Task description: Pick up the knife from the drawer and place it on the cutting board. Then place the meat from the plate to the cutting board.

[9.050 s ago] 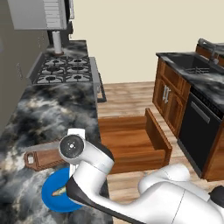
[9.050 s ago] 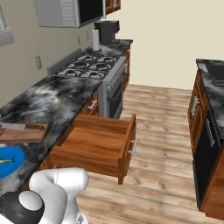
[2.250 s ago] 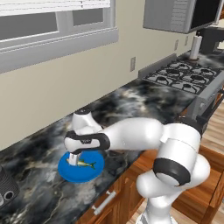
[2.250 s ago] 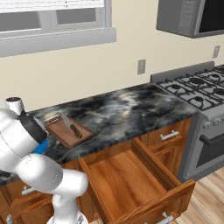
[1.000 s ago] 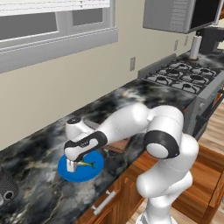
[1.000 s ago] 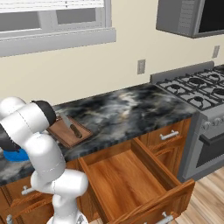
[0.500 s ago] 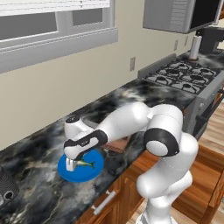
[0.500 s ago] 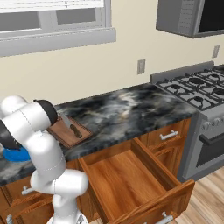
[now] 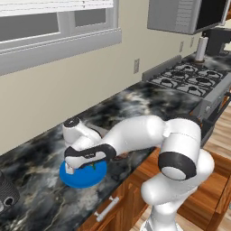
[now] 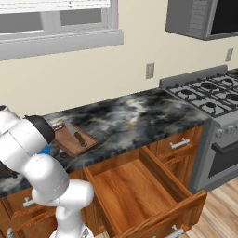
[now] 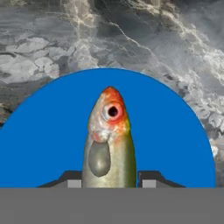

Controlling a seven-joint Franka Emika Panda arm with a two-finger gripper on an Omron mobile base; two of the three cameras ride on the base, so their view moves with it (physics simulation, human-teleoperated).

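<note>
On the dark marble counter lies the blue plate point(image 9: 81, 177) point(image 11: 39, 144), a sliver of it showing past my arm point(image 10: 45, 150). The meat point(image 11: 109, 140), a small olive fish with a reddish head, is held just above the plate. My gripper point(image 11: 109, 180) point(image 9: 92, 165) is a little above the plate, shut on the meat, with a fingertip against each flank. To the right of the plate the knife point(image 10: 76, 134) lies on the cutting board point(image 10: 69, 142). Below the counter the drawer point(image 10: 139, 190) stands pulled out.
A gas stove point(image 10: 204, 100) point(image 9: 189, 79) adjoins the counter on the right, with a microwave point(image 10: 202, 16) above it. A dark round object point(image 9: 6, 196) sits at the counter's left end. The open drawer juts into the floor space.
The jaws have closed from wide open onto the fish on the plate. The hand has risen a little over the plate; the base has stayed put.
</note>
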